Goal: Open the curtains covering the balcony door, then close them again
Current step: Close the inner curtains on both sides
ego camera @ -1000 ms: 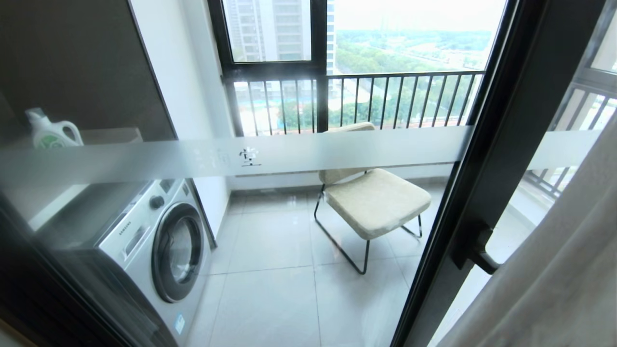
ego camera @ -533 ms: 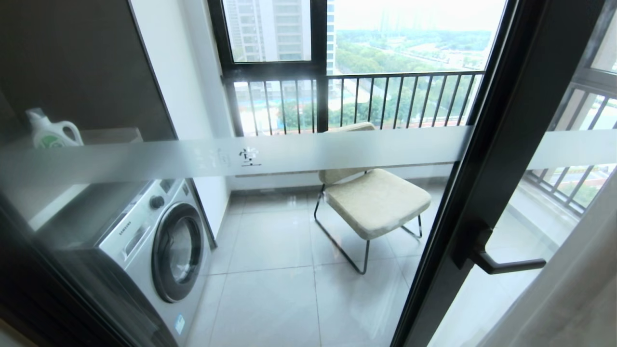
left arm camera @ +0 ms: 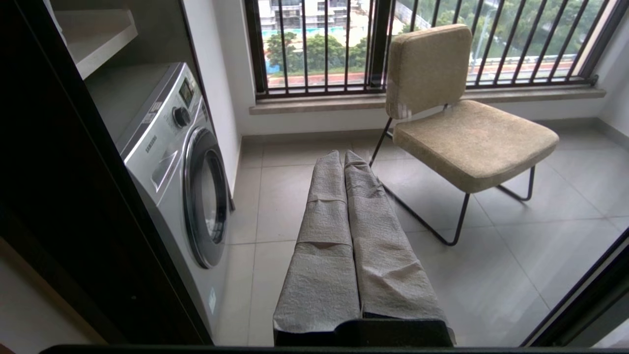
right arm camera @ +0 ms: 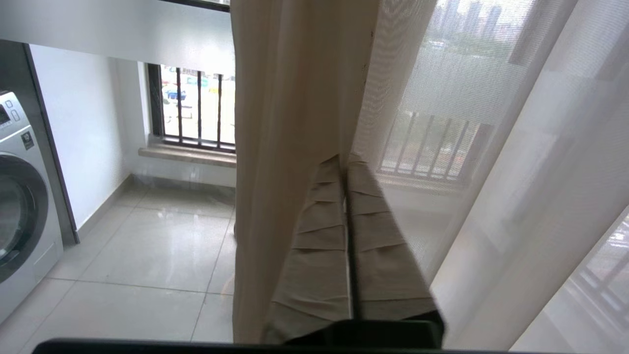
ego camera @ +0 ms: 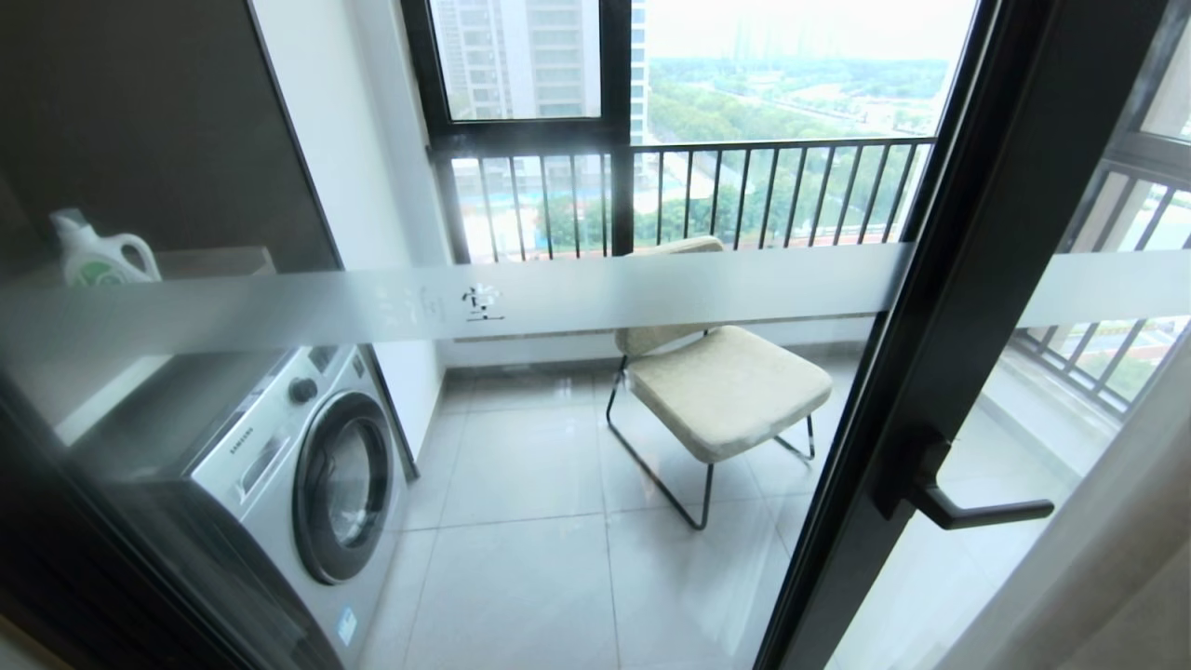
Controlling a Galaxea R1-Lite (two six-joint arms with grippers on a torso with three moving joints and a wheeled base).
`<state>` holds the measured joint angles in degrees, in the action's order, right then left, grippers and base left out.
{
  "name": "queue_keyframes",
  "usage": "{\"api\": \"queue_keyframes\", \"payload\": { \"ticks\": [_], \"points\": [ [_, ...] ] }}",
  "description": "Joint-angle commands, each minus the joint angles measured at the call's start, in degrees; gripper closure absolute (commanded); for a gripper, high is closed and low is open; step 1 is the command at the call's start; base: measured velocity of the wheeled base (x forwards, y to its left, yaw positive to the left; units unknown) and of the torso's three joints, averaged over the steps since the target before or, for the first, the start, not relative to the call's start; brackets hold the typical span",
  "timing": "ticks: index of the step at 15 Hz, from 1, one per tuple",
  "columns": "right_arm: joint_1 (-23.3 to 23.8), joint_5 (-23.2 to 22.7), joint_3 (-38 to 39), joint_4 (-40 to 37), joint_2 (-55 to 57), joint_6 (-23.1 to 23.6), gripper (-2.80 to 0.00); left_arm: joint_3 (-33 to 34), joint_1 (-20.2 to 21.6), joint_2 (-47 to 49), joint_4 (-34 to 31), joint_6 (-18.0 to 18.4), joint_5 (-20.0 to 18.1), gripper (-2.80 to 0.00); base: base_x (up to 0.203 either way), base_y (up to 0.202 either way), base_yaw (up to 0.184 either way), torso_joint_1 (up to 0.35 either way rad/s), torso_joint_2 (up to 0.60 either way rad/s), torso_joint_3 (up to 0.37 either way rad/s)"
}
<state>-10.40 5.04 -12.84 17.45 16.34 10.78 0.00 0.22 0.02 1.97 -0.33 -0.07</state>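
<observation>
The balcony door [ego camera: 949,307] has a black frame, a frosted band [ego camera: 558,298] across the pane and a black lever handle [ego camera: 977,510]. The curtains [ego camera: 1126,577] show only at the lower right corner of the head view, pulled off the door. In the right wrist view the beige drape [right arm camera: 275,123] hangs just beyond my right gripper [right arm camera: 344,158], with the sheer layer [right arm camera: 491,123] beside it. Its cloth-wrapped fingers lie together with a thin slit and the drape's edge held between the tips. My left gripper [left arm camera: 344,155] is shut, parked, pointing at the glass.
Behind the glass stand a washing machine [ego camera: 298,465], a beige chair [ego camera: 726,386] on black legs and a detergent bottle [ego camera: 98,251] on a shelf. A barred window railing [ego camera: 744,186] closes the far side of the balcony.
The curtain at the right edge of the head view has slid further right, uncovering the door handle and more of the right pane. The camera has not moved.
</observation>
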Motion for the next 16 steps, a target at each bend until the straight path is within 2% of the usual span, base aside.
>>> {"api": "queue_keyframes", "payload": {
  "ticks": [1,5,8,10,14,16],
  "points": [
    [5.2,-2.6,0.2,-0.9,0.1,-0.4,0.0,0.0,0.0,0.0,0.0,0.0,0.0,0.0,0.0,0.0,0.0,0.0,0.0,0.0],
    [5.5,-3.4,5.0,-1.6,-0.2,-1.1,0.0,0.0,0.0,0.0,0.0,0.0,0.0,0.0,0.0,0.0,0.0,0.0,0.0,0.0],
    [6.5,-1.9,11.9,-0.1,-0.5,-1.7,0.0,0.0,0.0,0.0,0.0,0.0,0.0,0.0,0.0,0.0,0.0,0.0,0.0,0.0],
    [9.2,-3.3,12.8,-5.9,-4.8,-2.6,0.0,0.0,0.0,0.0,0.0,0.0,0.0,0.0,0.0,0.0,0.0,0.0,0.0,0.0],
    [10.3,-5.2,12.8,-16.4,-16.2,-2.9,0.0,0.0,0.0,0.0,0.0,0.0,0.0,0.0,0.0,0.0,0.0,0.0,0.0,0.0],
    [10.4,-5.8,12.7,-17.8,-16.3,-3.8,0.0,0.0,0.0,0.0,0.0,0.0,0.0,0.0,0.0,0.0,0.0,0.0,0.0,0.0]
  ]
}}
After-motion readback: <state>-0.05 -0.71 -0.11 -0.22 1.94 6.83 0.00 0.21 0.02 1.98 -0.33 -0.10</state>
